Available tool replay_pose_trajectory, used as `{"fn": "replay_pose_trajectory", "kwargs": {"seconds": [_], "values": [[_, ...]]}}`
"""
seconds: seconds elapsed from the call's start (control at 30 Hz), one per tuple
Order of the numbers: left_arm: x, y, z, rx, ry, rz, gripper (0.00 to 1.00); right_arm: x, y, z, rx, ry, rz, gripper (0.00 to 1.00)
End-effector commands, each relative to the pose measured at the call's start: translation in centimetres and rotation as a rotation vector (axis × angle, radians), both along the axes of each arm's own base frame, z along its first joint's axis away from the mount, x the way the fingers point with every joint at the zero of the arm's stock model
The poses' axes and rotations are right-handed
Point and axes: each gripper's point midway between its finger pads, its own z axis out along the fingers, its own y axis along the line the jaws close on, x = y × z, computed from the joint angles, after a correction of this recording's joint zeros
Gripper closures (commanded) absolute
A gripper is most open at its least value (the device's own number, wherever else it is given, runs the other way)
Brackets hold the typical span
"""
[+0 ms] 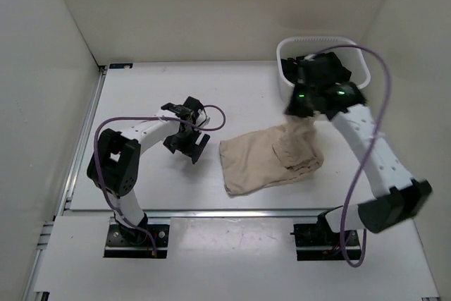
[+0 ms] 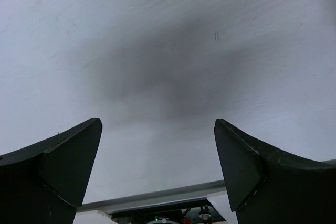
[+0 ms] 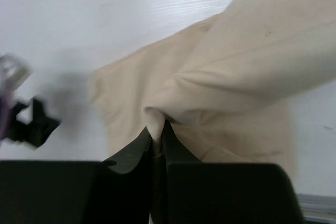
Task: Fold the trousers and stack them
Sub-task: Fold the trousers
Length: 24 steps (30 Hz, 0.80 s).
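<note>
Since the right jaws pinch just a thin fold of the trousers (image 3: 247, 51) (left jaws spread, empty), that fold might slip out from between them when lifted.

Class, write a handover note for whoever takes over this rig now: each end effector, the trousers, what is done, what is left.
Left end effector: open, empty, over the table.
Right end effector: shut on a pinch of the trousers, lifting that part. The rest lies on the table, right of centre.
Done: trousers look partly folded, but loosely.
Left: finish the fold, flatten it, then stack.
</note>
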Motion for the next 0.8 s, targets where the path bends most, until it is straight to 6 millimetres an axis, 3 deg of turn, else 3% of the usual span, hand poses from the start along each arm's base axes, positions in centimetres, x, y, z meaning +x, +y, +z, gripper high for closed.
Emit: {"fn": "replay_pose_trajectory", "kwargs": {"seconds": [0.0,0.03,0.07,0.17,0.27,0.33,0.37,0.47,0.53,0.6,0.63,0.7,0.77], "values": [[1.8,-1.8,0.6,-0.079,-0.052,-0.007,0.0,-1.9,7.5,-3.3,-0.037,0.192,0.148,1.0],[2.3,-1.7,0.7,-0.081,-0.056,0.003,0.0,-2.6,10.6,-3.8,-0.027,0.208,0.198,1.0],[2.5,-1.0,0.0,-0.06,-0.041,0.021,0.0,-2.7,12.4,-6.1,-0.057,0.27,0.222,1.0],[4.0,0.6,-0.1,-0.06,-0.045,0.084,0.0,-4.1,17.2,-9.4,-0.105,0.349,0.278,1.0],[4.8,2.8,-0.1,-0.068,-0.042,0.157,0.0,-5.7,21.2,-11.6,-0.12,0.384,0.357,1.0],[4.1,3.6,-0.8,-0.085,-0.006,0.182,0.0,-7.0,23.4,-11.4,-0.119,0.387,0.428,1.0],[4.1,3.6,-0.8,-0.103,0.001,0.189,0.0,-7.5,23.7,-11.9,-0.135,0.393,0.451,1.0],[1.6,1.1,-0.4,-0.251,0.107,0.158,0.0,-8.4,23.7,-12.0,-0.155,0.384,0.454,1.0],[0.2,-1.8,1.3,-0.403,0.162,0.113,0.0,-8.0,22.6,-11.0,-0.153,0.333,0.399,1.0],[-0.9,-3.1,3.0,-0.469,0.189,0.084,0.0,-7.8,20.8,-11.5,-0.157,0.338,0.329,1.0],[-1.6,-4.5,4.2,-0.536,0.214,0.051,0.0,-7.3,20.4,-10.4,-0.122,0.301,0.305,1.0],[-2.6,-5.6,6.1,-0.589,0.203,0.009,0.0,-6.3,18.3,-10.7,-0.127,0.28,0.213,1.0],[-4.2,-6.9,7.0,-0.618,0.209,-0.049,0.0,-5.5,16.9,-9.6,-0.071,0.249,0.151,1.0]]}}
